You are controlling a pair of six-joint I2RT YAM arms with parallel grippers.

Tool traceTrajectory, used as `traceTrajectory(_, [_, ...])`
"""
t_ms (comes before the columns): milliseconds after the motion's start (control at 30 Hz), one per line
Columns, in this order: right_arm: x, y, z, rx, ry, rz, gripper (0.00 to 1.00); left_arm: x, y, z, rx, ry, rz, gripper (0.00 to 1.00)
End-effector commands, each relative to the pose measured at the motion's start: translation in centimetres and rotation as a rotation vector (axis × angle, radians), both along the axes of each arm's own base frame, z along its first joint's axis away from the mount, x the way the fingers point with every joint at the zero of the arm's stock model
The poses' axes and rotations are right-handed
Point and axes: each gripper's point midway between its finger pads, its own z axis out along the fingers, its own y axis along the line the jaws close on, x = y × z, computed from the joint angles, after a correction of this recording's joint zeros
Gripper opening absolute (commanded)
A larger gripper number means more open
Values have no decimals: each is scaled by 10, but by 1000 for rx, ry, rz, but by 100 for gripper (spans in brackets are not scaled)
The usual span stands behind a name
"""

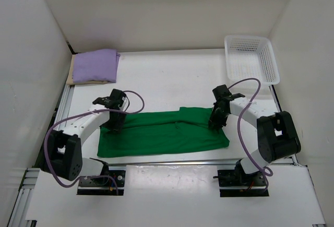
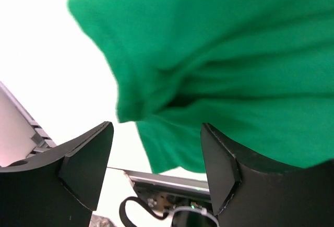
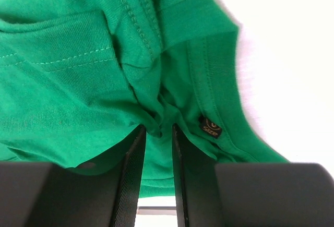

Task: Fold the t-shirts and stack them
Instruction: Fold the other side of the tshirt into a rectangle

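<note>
Two of the three shirts look finished. The purple t-shirt [image 1: 95,65] lies folded on top of the tan t-shirt [image 1: 86,82] in the far left corner of the desk [image 1: 172,75], and only a thin edge of the tan one shows under it. Neither arm is near this pile.

The green t-shirt [image 1: 162,133] is the one in work. It lies near the front of the desk, between the two arms, as a long band from left to right. I judge that it is folded once along its length. Its upper right part is wrinkled and not flat.

The left hand [image 1: 112,124] is at the upper left edge of the green cloth. In its wrist view the left hand [image 2: 156,128] is wide apart. The edge of the green t-shirt [image 2: 235,55] hangs in front of the fingers, but nothing is gripped.

The right hand [image 1: 215,122] is at the upper right part of the shirt. In its own view the right hand [image 3: 158,128] is narrow but open over a small fold of the green t-shirt [image 3: 78,81], close to a small dark label [image 3: 211,128].

In my judgement about two thirds of the task is done. What is left is to fold the green shirt smaller and to put it on the pile. The white basket [image 1: 251,37] at the far right takes no part.
</note>
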Motion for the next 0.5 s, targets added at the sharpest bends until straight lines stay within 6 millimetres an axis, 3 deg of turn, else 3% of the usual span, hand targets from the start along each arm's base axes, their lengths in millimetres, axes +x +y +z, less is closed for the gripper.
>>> traceTrajectory(0, [9,-12,15,-66,-34,12,31,22,15,22,15,-143,64,79])
traceTrajectory(167, [19,-11,24,-67,-80,27,31,23,30,22,9,-149,137,80])
traceTrajectory(300, [18,-10,17,-71,-51,50,31,20,42,15,8,-127,191,80])
traceTrajectory(467, [26,8,18,16,-72,69,33,20,53,11,-18,-119,254,80])
